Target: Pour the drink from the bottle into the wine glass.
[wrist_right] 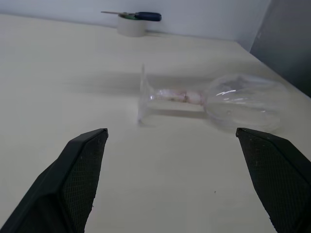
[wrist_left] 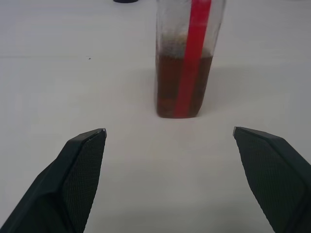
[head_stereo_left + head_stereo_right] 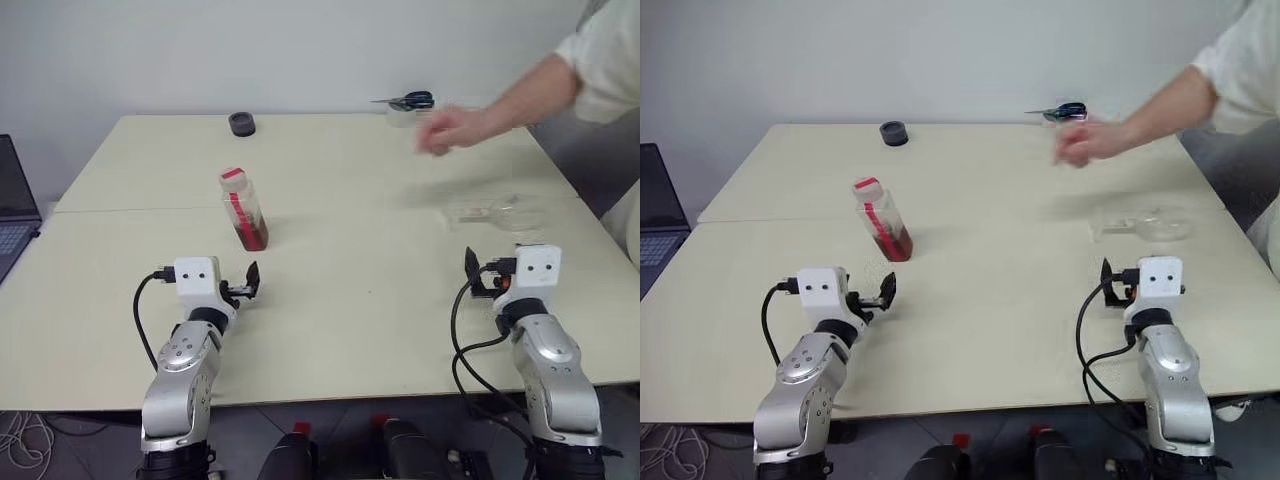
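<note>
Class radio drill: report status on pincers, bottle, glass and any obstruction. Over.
Left pincer and right pincer open, empty. Clear red-capped plastic bottle upright, amber drink inside. Clear stemmed wine glass lying on its side. Person's hand over table.

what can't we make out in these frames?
- Person's hand: motion-blurred in both eye views, so whether it holds anything is unreadable.
- Small clear squarish plastic bottle: red cap cut off by the left wrist view's edge; in the eye views too small to tell if it is sealed.
- Clear stemmed wine glass lying on its side: faint against the table in the eye views; rim condition unclear.
- Small dark round object at the far edge: too small to identify.
</note>
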`<control>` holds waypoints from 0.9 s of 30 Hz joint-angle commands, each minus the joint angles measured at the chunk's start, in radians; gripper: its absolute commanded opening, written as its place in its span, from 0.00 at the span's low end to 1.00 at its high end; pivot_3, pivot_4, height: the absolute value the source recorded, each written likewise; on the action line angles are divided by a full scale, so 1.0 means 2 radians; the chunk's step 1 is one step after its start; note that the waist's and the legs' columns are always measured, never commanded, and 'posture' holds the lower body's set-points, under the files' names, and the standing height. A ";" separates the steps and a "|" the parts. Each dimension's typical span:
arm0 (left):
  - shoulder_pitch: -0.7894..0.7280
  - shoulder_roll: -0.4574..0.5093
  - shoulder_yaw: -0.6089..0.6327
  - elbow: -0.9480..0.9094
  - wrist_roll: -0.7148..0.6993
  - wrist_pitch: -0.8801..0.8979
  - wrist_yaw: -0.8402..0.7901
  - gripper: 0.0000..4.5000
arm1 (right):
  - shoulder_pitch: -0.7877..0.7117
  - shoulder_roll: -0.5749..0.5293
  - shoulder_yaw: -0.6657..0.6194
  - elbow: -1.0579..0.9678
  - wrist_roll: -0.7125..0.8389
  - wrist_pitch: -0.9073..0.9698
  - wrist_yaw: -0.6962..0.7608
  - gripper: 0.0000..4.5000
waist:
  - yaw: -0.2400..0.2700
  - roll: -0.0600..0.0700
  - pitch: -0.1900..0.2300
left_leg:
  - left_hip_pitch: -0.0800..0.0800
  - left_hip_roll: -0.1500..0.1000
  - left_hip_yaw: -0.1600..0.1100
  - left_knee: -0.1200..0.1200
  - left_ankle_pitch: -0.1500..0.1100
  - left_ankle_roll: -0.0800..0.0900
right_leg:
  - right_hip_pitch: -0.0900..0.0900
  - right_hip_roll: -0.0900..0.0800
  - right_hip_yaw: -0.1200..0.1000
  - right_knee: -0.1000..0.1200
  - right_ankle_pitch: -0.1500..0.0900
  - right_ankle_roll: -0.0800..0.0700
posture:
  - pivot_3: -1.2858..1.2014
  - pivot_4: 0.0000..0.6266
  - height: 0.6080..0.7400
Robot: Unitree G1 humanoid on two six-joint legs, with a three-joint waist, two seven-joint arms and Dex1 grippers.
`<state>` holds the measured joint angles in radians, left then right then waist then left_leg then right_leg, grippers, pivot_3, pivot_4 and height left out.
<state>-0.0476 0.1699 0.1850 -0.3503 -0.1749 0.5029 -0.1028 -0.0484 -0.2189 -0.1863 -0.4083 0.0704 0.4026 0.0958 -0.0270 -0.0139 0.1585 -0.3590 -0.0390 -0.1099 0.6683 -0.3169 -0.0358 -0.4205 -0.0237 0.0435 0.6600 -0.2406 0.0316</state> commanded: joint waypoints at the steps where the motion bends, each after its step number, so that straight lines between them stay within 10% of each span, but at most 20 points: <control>1: 0.006 0.005 -0.008 -0.027 0.003 -0.005 -0.002 0.99 | -0.006 0.002 -0.006 -0.028 0.001 0.008 -0.011 1.00 | 0.000 0.000 0.000 | 0.000 0.000 0.000 0.000 0.000 0.000 | 0.000 0.000 0.000 0.000 0.000 0.000 | 0.52 0.24 1.00; 27: 0.002 -0.002 -0.009 -0.046 0.008 -0.003 0.032 0.99 | -0.036 -0.021 0.020 -0.020 0.023 0.026 0.032 1.00 | 0.000 0.000 0.000 | 0.000 0.000 0.000 0.000 0.000 0.000 | 0.000 0.000 0.000 0.000 0.000 0.000 | 0.52 0.24 1.00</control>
<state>-0.0189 0.1600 0.1634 -0.3969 -0.1677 0.4995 -0.0487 -0.0830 -0.2446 -0.1534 -0.4161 0.0792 0.4573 0.1147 -0.0270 -0.0140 0.1586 -0.3592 -0.0393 -0.1095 0.6685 -0.3169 -0.0357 -0.4206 -0.0236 0.0435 0.6598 -0.2406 0.0316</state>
